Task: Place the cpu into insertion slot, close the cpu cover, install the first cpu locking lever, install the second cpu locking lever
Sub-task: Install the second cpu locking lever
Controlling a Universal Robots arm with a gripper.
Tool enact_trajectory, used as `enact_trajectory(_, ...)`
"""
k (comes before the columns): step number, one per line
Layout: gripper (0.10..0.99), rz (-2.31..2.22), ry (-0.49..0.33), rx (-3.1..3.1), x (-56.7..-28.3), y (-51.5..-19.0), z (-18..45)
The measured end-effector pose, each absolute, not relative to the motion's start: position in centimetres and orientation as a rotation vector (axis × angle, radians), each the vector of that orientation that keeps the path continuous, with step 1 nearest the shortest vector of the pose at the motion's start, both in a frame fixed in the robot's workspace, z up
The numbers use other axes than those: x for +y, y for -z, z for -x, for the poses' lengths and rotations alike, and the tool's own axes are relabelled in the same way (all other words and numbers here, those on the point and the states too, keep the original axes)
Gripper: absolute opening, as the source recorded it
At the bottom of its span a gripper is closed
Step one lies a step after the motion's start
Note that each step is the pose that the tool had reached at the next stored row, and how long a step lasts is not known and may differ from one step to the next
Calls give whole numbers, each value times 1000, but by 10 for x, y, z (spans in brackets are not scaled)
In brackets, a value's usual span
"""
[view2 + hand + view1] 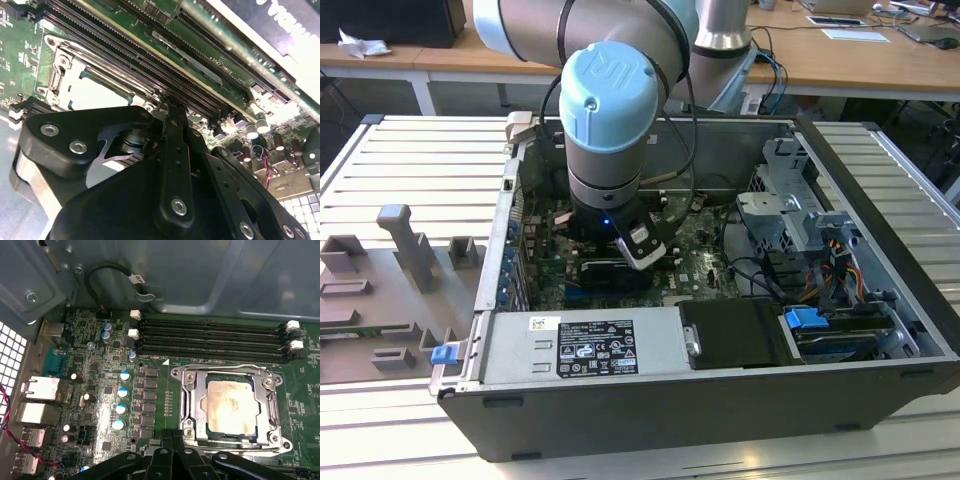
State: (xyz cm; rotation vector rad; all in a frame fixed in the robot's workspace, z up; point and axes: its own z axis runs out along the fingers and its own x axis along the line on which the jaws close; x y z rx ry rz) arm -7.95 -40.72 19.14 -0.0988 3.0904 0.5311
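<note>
First wrist view — cpu (231,407) sits under cpu cover (192,405), just beyond claw (172,436).

I see the cpu (231,406) seated in the insertion slot (190,405), cpu cover (272,405) down around it, memory slots (210,340) just beside.

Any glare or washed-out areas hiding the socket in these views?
First wrist view: the cpu shows warm reflections under the closed cpu cover, still readable. Second wrist view: the cpu is blown out white, and the gripper partly hides it. Exterior view: evenly lit.
</note>
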Motion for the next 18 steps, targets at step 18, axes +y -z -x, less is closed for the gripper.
enact_trajectory(18, 106, 96, -504, 3095, -407, -214, 80)
